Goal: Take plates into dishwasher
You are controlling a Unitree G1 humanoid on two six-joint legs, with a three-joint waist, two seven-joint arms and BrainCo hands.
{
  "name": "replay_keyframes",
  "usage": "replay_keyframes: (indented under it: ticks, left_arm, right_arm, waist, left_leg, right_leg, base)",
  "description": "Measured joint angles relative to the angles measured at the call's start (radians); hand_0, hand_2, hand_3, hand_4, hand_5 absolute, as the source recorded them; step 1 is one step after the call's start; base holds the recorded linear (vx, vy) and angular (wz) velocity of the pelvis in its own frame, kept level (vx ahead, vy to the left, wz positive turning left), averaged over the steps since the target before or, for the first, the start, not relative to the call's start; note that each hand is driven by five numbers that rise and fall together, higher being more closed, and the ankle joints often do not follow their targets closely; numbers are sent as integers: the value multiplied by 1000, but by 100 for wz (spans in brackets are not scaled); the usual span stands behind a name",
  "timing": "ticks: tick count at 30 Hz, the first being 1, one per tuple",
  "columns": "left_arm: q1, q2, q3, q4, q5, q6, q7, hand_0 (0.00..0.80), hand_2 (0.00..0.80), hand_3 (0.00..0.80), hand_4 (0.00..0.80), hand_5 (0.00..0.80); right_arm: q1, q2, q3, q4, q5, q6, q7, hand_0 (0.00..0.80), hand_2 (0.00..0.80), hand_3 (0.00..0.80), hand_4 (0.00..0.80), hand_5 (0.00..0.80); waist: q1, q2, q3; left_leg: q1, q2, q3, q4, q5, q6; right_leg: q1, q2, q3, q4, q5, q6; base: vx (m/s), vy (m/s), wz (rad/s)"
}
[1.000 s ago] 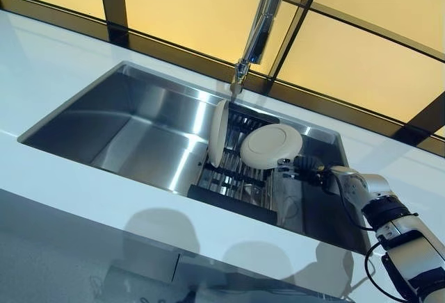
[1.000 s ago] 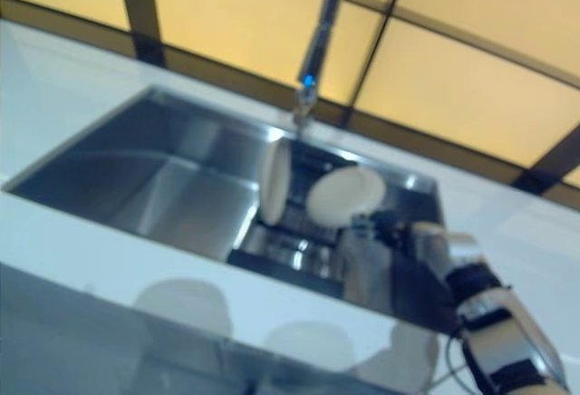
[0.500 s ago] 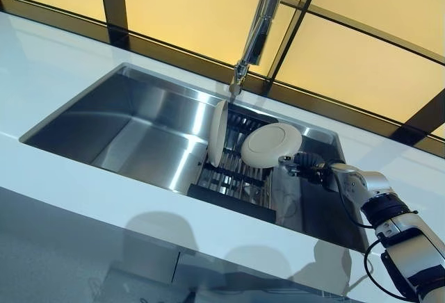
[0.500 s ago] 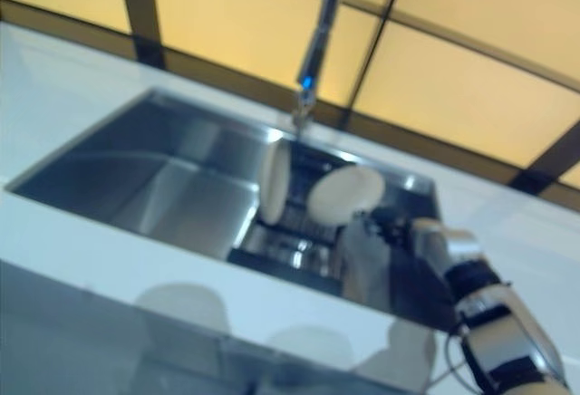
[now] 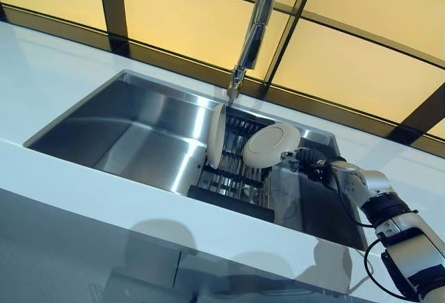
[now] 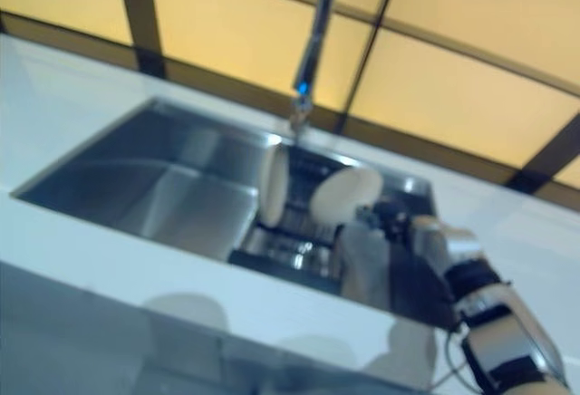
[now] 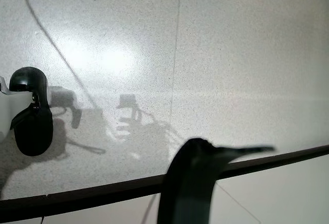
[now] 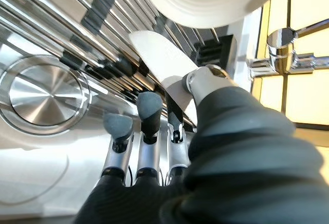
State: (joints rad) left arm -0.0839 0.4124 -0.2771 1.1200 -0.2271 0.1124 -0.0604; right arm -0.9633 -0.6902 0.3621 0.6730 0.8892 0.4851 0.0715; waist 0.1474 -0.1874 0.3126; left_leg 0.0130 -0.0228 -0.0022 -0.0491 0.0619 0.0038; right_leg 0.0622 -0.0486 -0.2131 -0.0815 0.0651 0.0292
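The right hand (image 5: 311, 162) reaches into the stainless steel sink (image 5: 132, 133) at the centre right of the frame. It seems to pinch the rim of a round cream plate (image 5: 271, 145) between thumb and fingers. In the right wrist view the fingers (image 8: 149, 112) look only half curled, so I cannot be sure how firm the grip is. The plate is tilted, its edge lifted above the dark wire dish rack (image 5: 233, 178), probably to come free of the slots. A second cream plate (image 5: 217, 135) stands upright in the rack, just beside on the left. The chrome faucet (image 5: 252, 32) stands behind the sink, so there is open room upward. The left basin has more free space. The left hand is seen only in the left wrist view.
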Motion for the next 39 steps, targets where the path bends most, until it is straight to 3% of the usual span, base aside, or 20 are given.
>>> replay_keyframes:
  ticks: [8, 13, 18, 34, 39]
  left_arm:
    - [15, -11, -1, 1, 18, 0, -6, 0, 0, 0, 0, 0]
    - [30, -19, -2, 3, 18, -1, -8, 0, 0, 0, 0, 0]
    - [39, -20, -3, 8, 18, -1, -8, 0, 0, 0, 0, 0]
    - [41, -21, -3, 22, 18, -5, -9, 0, 0, 0, 0, 0]
    - [44, -21, -3, 36, 19, -13, -9, 0, 0, 0, 0, 0]
  right_arm:
    - [-20, -22, 0, -11, 9, -31, -61, 800, 800, 800, 800, 800]
    - [-25, -82, -4, -35, 28, -53, -105, 800, 800, 800, 800, 800]
    - [-25, -84, -14, -37, 61, -73, -127, 800, 800, 800, 800, 800]
    - [-26, -84, -16, -77, 87, -109, -203, 800, 800, 800, 800, 800]
    - [-38, -120, -21, -77, 86, -110, -226, 800, 800, 800, 800, 800]
  waist:
    - [-23, 38, -30]
    - [-26, 37, -61]
    - [-48, 34, -86]
    - [-49, 33, -99]
    - [-50, 29, -102]
  left_leg:
    - [12, -1, 7, -9, 3, 4]
    - [32, 0, 24, -21, 3, 5]
    - [47, 2, 30, -28, 2, 3]
    - [47, 2, 32, -28, 3, 5]
    - [54, 4, 44, -32, 3, 5]
  right_leg:
    - [4, 0, 9, 0, 0, 0]
    - [11, 4, 19, -1, 0, 0]
    - [20, 3, 29, -1, 0, 0]
    - [19, 6, 35, -1, 0, 0]
    - [18, 7, 41, 1, 1, 1]
  base:
    - [7, 11, -2]
    - [25, 12, -9]
    - [16, 1, -5]
    - [0, 0, 0]
    - [-1, 5, -4]
